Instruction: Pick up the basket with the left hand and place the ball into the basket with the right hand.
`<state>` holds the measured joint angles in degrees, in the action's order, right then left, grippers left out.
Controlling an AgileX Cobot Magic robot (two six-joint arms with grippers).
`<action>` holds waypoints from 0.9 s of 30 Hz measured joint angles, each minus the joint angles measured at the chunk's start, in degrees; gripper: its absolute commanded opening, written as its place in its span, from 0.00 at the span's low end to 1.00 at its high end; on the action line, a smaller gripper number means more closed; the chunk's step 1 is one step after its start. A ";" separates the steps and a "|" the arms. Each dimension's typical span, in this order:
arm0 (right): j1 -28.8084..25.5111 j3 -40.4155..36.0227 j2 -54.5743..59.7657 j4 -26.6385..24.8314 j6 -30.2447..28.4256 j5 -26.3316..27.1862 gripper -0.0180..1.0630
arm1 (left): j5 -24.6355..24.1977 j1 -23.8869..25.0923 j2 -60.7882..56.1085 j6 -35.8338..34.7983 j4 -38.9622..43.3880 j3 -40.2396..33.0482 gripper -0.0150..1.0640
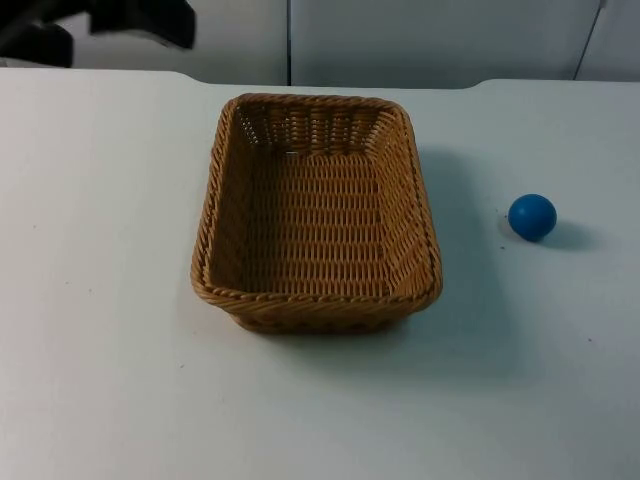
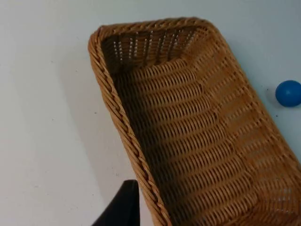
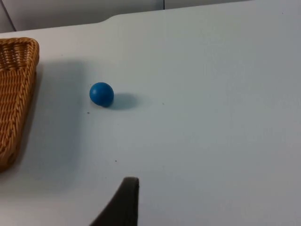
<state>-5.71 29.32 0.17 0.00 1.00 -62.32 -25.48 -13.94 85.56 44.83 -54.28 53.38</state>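
Note:
An empty tan wicker basket (image 1: 316, 301) rests on the white table near its middle. A small blue ball (image 1: 532, 216) lies on the table to the basket's right, well apart from it. My left arm (image 1: 140, 22) is up at the back left. The left gripper (image 2: 123, 207) hangs over bare table just outside the basket's rim (image 2: 113, 89), not touching it, and the ball (image 2: 288, 93) lies past the basket's other side. My right gripper (image 3: 123, 202) is above the table some way from the ball (image 3: 101, 94), with a basket corner (image 3: 19, 94) beyond.
The grey partition wall (image 1: 420, 40) closes off the table's far edge. Bare white table (image 1: 100, 350) surrounds the basket on the left, front and right.

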 measured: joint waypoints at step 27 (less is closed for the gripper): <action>0.00 0.00 0.00 0.00 0.09 0.00 0.98 | -7.95 -5.41 38.86 -39.44 33.67 32.16 0.99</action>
<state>-5.71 29.32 0.17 0.00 1.10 -62.32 -33.42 -19.35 124.42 5.38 -20.61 85.53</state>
